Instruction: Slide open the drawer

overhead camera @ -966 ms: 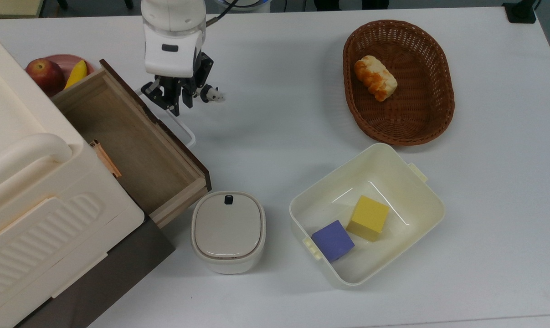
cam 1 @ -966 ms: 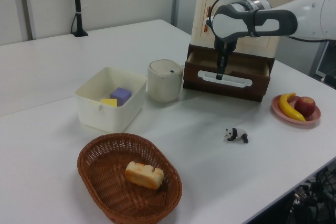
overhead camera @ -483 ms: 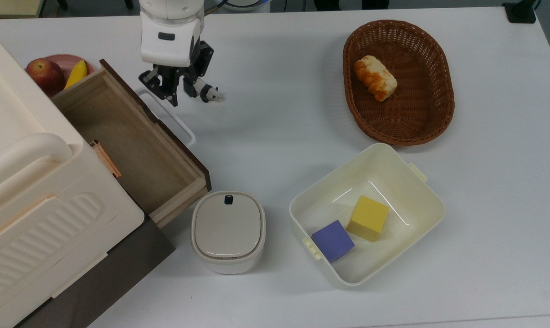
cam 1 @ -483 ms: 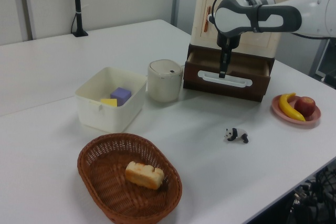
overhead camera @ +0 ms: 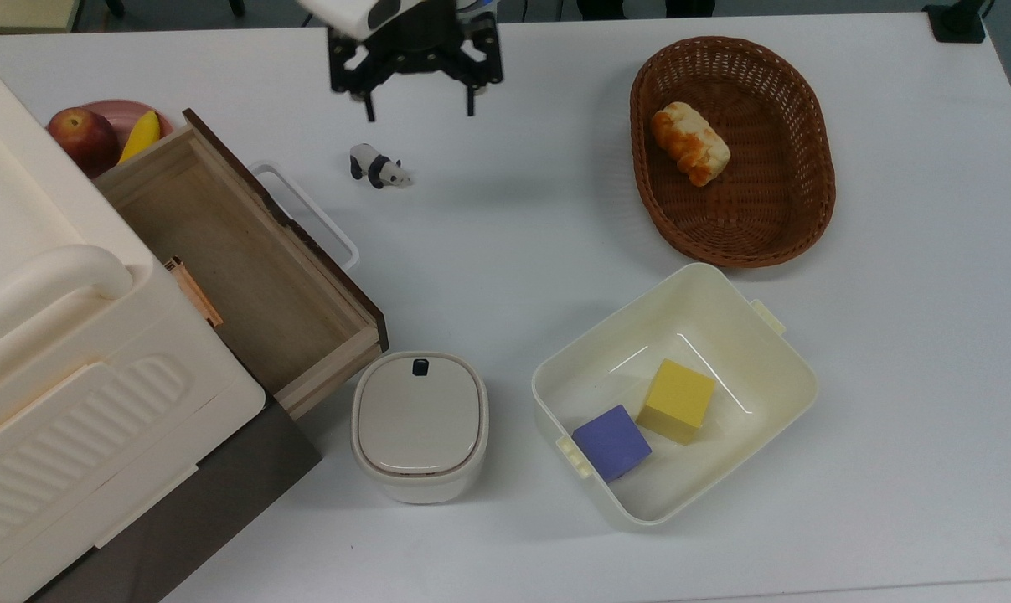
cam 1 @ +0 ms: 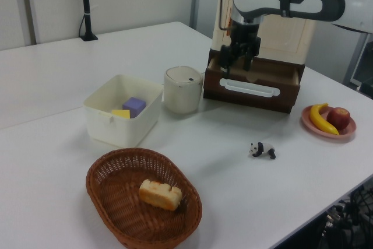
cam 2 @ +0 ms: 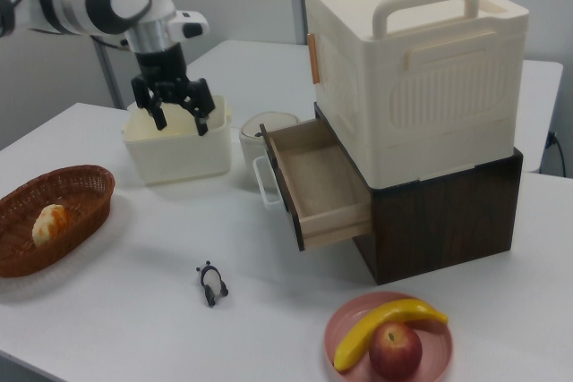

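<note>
While the drawer (cam 2: pixel 318 181) stands open, gripper (cam 2: pixel 181 115) raised, spread, well apart.

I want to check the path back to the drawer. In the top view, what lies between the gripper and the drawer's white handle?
In the top view, a small panda figure stands on the table between the open gripper and the drawer handle; the rest is bare.

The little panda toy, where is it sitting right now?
In the top view, the panda toy stands on the white table, just right of the open drawer's white handle, below the raised gripper.
</note>
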